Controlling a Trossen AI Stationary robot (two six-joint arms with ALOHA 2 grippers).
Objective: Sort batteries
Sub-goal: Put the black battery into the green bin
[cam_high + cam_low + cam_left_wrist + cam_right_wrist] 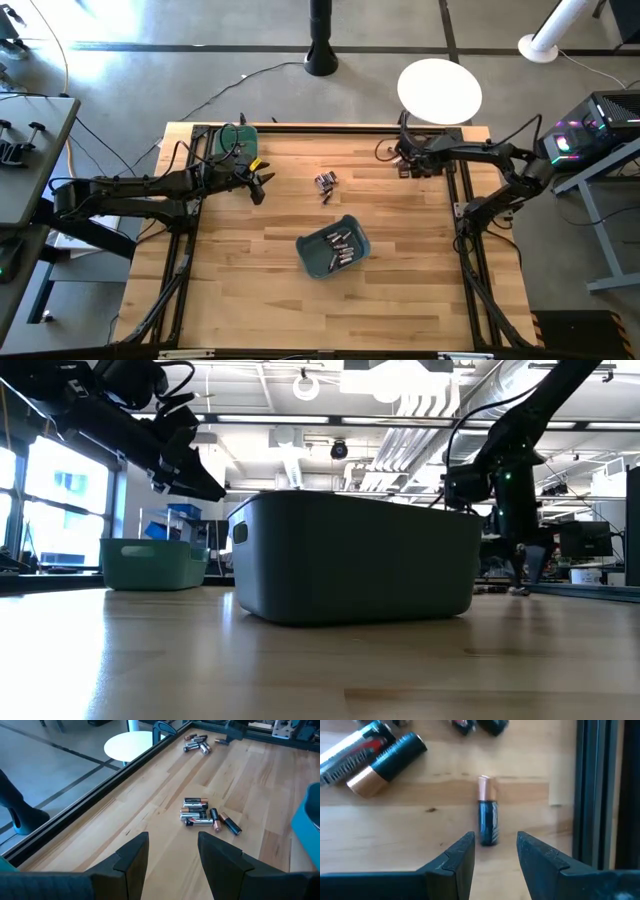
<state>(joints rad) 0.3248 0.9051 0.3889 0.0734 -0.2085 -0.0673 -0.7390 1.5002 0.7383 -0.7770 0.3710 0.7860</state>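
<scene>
Right gripper is positioned low over the desk at the far right corner, by the black frame rail. Its fingers are spread, nothing pinched; a small copper-and-black battery lies just ahead of the gap, apart from both fingers. More batteries are seen close by; a red band shows on one, but no brand or writing can be read.

Left gripper is held above the desk at the far left, fingers spread, empty. A loose cluster of batteries lies ahead of it near desk centre; labels are too small to read.

A teal bin sits at mid-desk with several batteries inside. A green bin sits at the far left corner, partly hidden by the left arm.
</scene>
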